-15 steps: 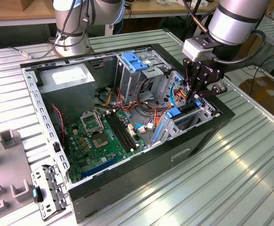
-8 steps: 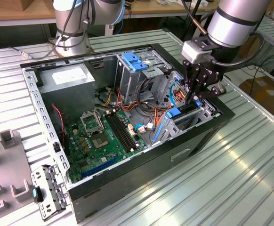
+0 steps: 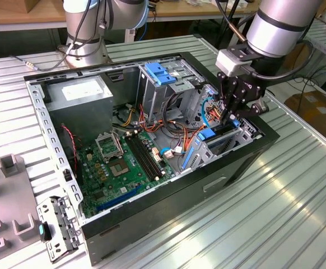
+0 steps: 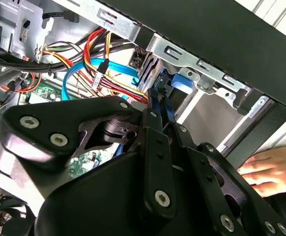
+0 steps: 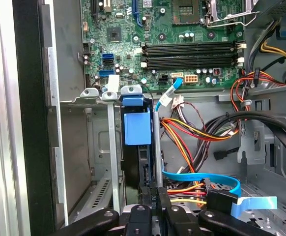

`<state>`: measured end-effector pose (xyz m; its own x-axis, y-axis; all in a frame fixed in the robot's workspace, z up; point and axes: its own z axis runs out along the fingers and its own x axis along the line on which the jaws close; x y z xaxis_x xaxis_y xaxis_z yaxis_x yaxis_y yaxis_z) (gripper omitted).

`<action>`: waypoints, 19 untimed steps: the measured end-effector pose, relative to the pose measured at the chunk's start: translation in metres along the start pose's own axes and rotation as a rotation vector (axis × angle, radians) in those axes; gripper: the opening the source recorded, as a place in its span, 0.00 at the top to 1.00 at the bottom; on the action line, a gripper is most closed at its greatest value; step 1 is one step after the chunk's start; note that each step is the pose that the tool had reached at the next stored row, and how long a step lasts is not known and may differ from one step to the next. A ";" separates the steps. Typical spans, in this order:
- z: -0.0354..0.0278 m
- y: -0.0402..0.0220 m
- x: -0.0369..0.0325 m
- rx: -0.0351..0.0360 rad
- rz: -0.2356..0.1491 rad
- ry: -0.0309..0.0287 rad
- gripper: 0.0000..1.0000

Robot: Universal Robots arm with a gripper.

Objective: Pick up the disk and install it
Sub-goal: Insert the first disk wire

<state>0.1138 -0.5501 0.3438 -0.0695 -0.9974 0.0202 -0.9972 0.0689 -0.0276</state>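
Gripper (image 3: 233, 116) is reaching down into the open PC case (image 3: 168, 196) at the exterior view's right, fingers (image 5: 158, 201) closing on the disk's (image 5: 138, 147) upper edge. Disk is standing upright in the metal drive bay (image 5: 91, 147), blue rail tab showing, prob. partly seated, hard to tell. Blue cable (image 5: 202, 178) is running just beside it. 1 hand (image 4: 266, 169) is resting near the case's outer wall in the second wrist view.
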 end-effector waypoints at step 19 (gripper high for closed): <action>-0.0038 -0.0002 0.0023 -0.0003 0.001 0.0001 0.83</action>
<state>0.1138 -0.5523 0.3476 -0.0704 -0.9973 0.0202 -0.9972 0.0698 -0.0273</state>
